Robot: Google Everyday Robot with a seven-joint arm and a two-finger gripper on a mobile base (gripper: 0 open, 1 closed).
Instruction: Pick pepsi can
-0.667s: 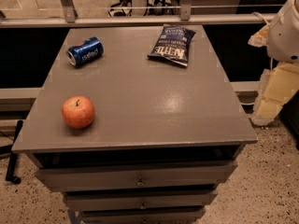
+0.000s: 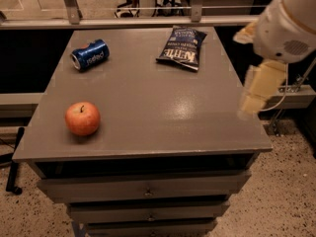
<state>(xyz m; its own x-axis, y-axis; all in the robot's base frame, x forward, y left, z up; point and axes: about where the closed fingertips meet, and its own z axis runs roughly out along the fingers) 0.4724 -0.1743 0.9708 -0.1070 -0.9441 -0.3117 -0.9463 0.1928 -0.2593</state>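
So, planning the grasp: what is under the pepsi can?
Bare tabletop; the pepsi can lies on its side. Its contact spot is hidden. The pincer hangs beyond the tabletop's edge, away from it.

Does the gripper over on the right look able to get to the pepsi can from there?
Probably yes. The gripper hangs by the right edge of the table, the can lies on its side at the far left, and nothing tall stands between; the chip bag and apple sit off that line.
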